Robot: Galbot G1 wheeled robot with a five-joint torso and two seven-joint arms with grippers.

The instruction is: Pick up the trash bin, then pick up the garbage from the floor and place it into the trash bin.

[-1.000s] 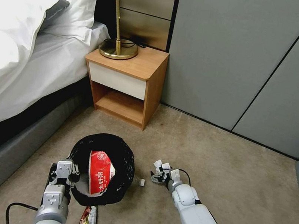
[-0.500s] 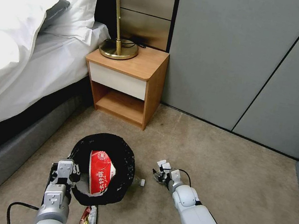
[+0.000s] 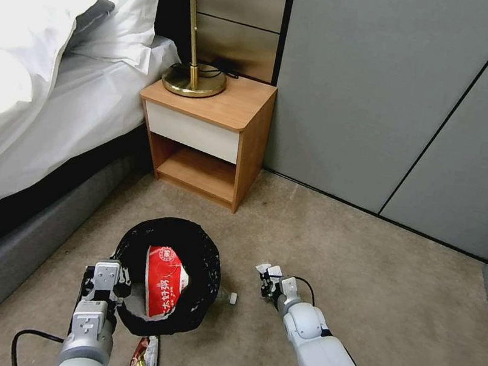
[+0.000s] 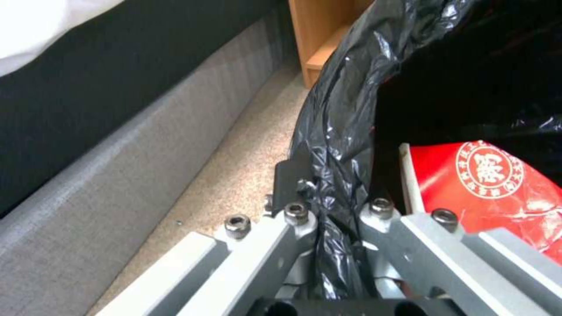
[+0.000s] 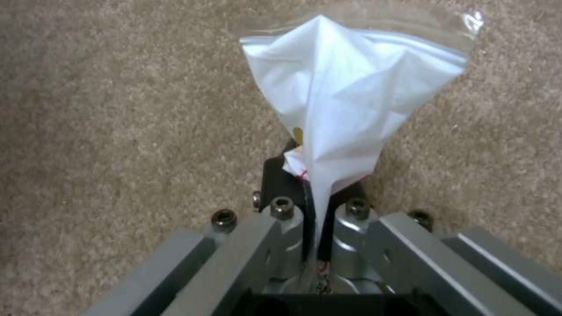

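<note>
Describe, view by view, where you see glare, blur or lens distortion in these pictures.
Head view: wide-angle bending of the grey wall panels at the edges. Left wrist view: glossy highlights on the crinkly black bag liner; the near left gripper looks soft. Right wrist view: the white plastic packet is bright but readable, with the right gripper slightly blurred.

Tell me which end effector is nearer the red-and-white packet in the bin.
Left. The left end effector is clamped on the trash bin rim beside the red-and-white packet. The right end effector sits outside the bin, pinching a white wrapper.

carpet [image 3: 365,274] right: open | left: bed [image 3: 16,112], nightstand [image 3: 214,136] block
</note>
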